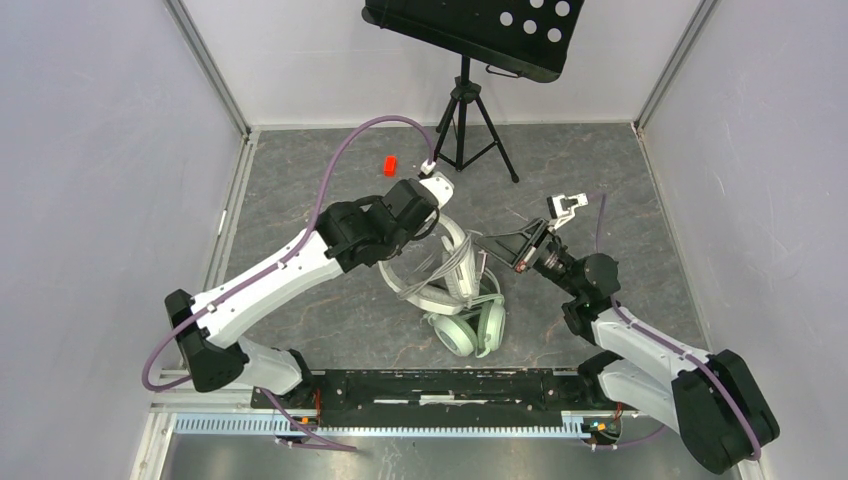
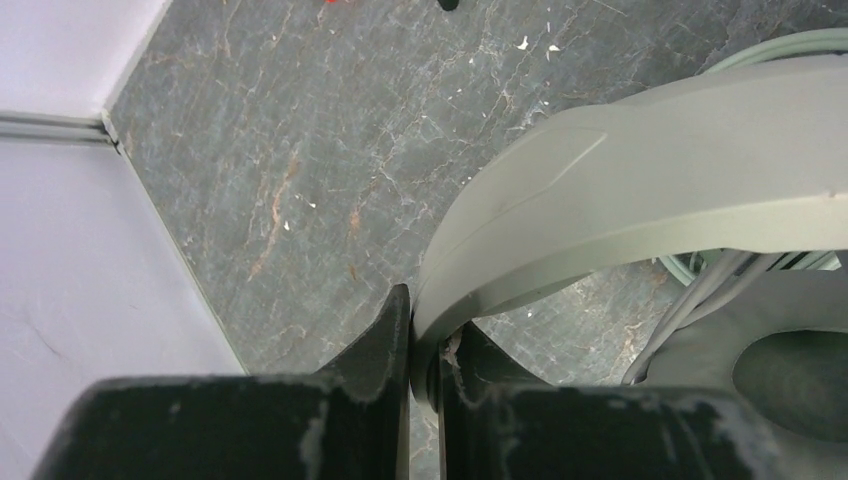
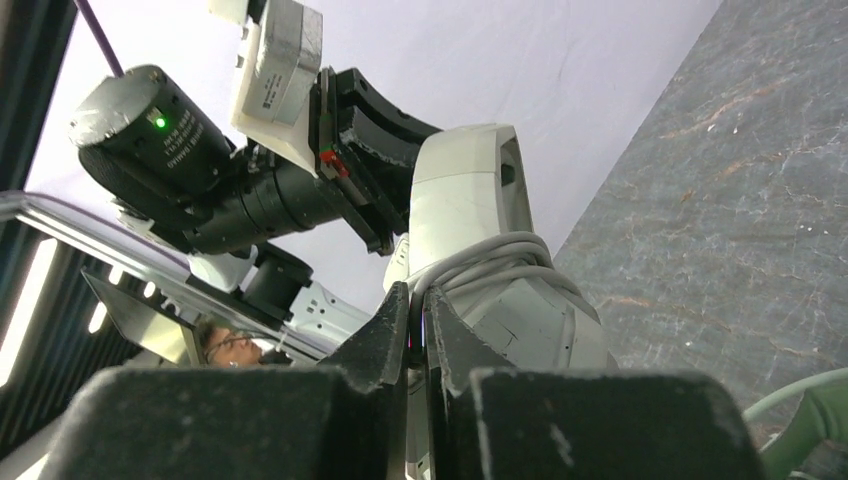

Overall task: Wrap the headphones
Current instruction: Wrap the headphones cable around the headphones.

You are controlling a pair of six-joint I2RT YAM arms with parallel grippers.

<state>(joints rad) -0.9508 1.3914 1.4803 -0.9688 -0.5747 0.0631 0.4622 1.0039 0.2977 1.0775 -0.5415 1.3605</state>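
The white-grey headset [image 1: 452,268] hangs above mid-floor, held up by its headband [image 2: 650,190]. My left gripper [image 1: 437,222] is shut on that headband; in the left wrist view [image 2: 425,338] both fingers pinch the band's end. The pale cable [image 3: 500,258] is wound in several turns round the headset's body. My right gripper [image 1: 488,243] is shut on a stretch of this cable, seen in the right wrist view [image 3: 417,322] right beside the headset. The mint-green headset [image 1: 472,326] lies on the floor just in front; a part of it shows in the right wrist view [image 3: 812,412].
A black tripod stand [image 1: 467,115] with a tilted tray stands at the back centre. A small red object [image 1: 391,165] lies on the floor behind the left arm. Pale walls close the left, right and back sides of the grey marbled floor [image 1: 600,160].
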